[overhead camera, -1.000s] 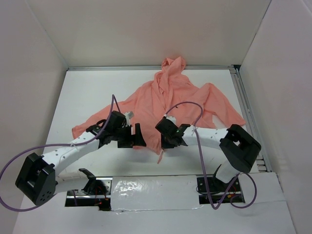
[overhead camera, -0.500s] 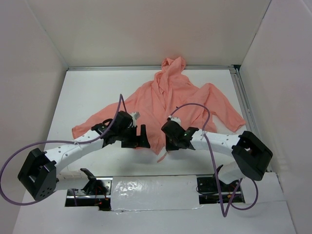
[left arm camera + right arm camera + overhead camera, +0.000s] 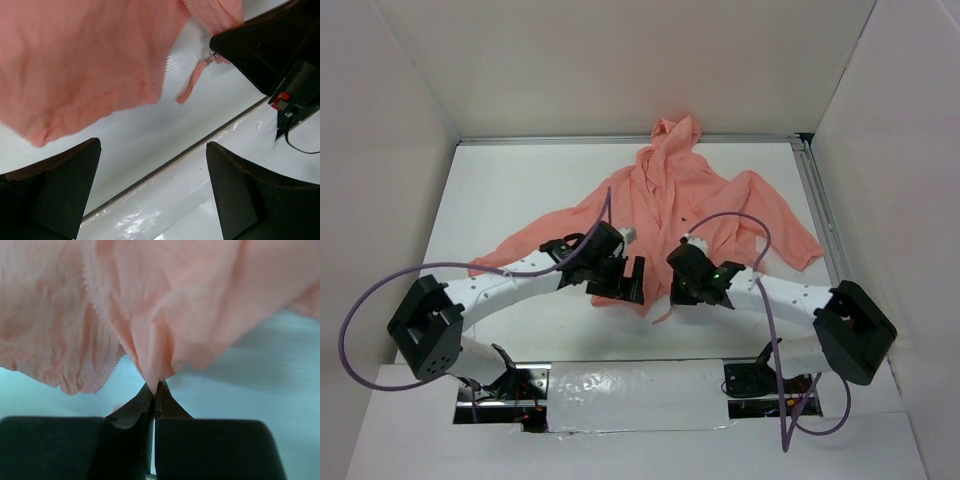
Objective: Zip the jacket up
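salmon jacket (image 3: 670,195) lies spread mid-table, hood far. your right gripper (image 3: 155,388) is clamped on its hem; left gripper (image 3: 152,150), jaws apart, should take the zipper pull (image 3: 206,61) squarely.

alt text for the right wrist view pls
The right gripper is shut on a pinched fold of the pink jacket, seen close up. The rest of the fabric drapes in wrinkles across the top of the frame, and the pale table shows below it.
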Tool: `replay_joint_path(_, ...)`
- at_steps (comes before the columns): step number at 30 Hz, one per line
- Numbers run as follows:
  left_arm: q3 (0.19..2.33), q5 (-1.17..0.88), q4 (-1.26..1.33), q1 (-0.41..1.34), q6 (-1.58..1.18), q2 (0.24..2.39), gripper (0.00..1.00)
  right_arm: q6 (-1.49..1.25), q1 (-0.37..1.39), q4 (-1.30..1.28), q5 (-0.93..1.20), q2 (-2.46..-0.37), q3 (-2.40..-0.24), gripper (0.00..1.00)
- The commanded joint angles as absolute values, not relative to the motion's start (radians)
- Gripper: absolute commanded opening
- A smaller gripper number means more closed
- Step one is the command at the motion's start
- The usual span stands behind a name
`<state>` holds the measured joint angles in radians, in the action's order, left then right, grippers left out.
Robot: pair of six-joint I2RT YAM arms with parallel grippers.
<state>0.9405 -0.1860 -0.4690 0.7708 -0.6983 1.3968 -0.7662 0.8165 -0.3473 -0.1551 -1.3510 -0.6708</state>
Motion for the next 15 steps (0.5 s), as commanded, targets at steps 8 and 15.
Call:
replay_joint_path(8, 1.109, -0.106, -0.497, 0.874, -0.371, 1.618, 0.99, -0.739, 0.695, -0.331, -0.078, -1.072, -0.563, 0.0)
replay_joint_path(15, 1.085, -0.02, -0.439, 0.899, -0.364, 1.692, 0.97, -0.71, 0.669, -0.295, -0.037, -1.023, -0.519, 0.0)
